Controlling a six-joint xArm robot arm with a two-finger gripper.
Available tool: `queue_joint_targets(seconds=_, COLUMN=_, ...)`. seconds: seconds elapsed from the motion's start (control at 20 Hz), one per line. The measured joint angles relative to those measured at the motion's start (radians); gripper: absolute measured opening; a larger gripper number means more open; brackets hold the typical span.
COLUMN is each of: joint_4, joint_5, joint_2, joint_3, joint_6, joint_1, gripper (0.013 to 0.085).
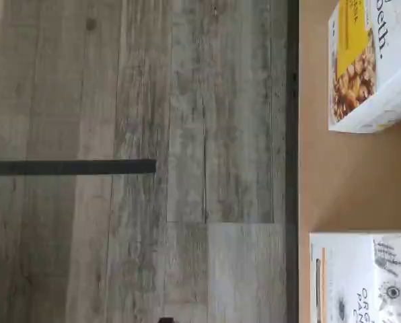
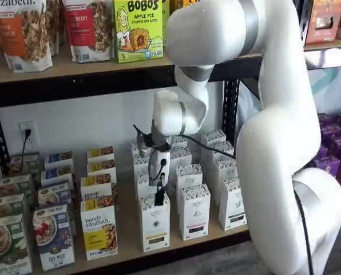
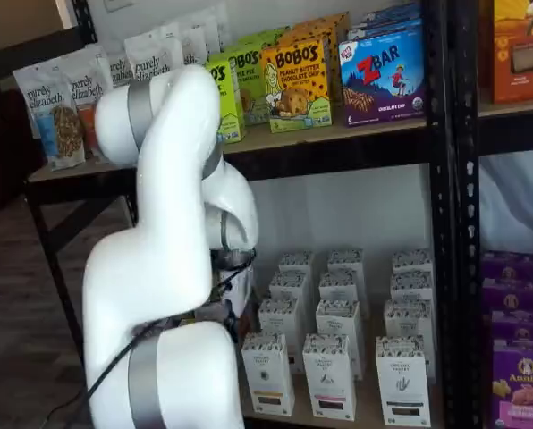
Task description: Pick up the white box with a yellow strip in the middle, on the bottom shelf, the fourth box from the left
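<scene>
Readable stuff, going off the Bobo's apple pie box [image 2: 138,30] up top: "BOBO'S APPLE PIE" on it, "purely elizabeth" on the granola bag [image 2: 23,31] to its left and on the white-and-yellow box [image 2: 98,230] below it. Elsewhere, a blue box [image 3: 383,76] says "ZBAR", a purple box [image 3: 520,384] "Annie's".

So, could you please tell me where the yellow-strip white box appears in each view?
Wrist view: white box, cropped, near the purely elizabeth box.
A shelf view: front row, below the pincer.
A shelf view: front row, beside the arm.
Shared landmark: the bottom shelf.
</scene>
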Motion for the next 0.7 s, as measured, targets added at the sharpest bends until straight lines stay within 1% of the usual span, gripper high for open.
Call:
queue_joint_targets(seconds=0.1, joint_4=-0.011, joint_5=0.044, joint_2=0.005, joint_3=-0.012, joint_6=0.002, joint_1=-0.011, gripper=0.085)
queue_joint_targets(seconds=0.25, joint_4=-0.012, joint_5=0.04, joint_2=0.007, joint_3=-0.003, joint_6=-0.012, joint_1=-0.023, gripper=0.085)
queue_joint_targets(seconds=0.4, joint_4=-0.008, joint_5=0.009, joint_2=0.012, joint_3=0.008, joint_6=-0.022, joint_1=-0.027, gripper=0.085)
queue_joint_targets(seconds=0.55, joint_4=-0.002, joint_5=-0.042, joint_2=0.029, joint_3=0.017, joint_6=-0.033, joint_1=-0.028, gripper=0.085)
queue_joint_targets(seconds=0.7, joint_4=0.027, joint_5=-0.085, joint_2=0.051, joint_3=0.015, joint_6=-0.063, joint_1=-0.028, gripper=0.085)
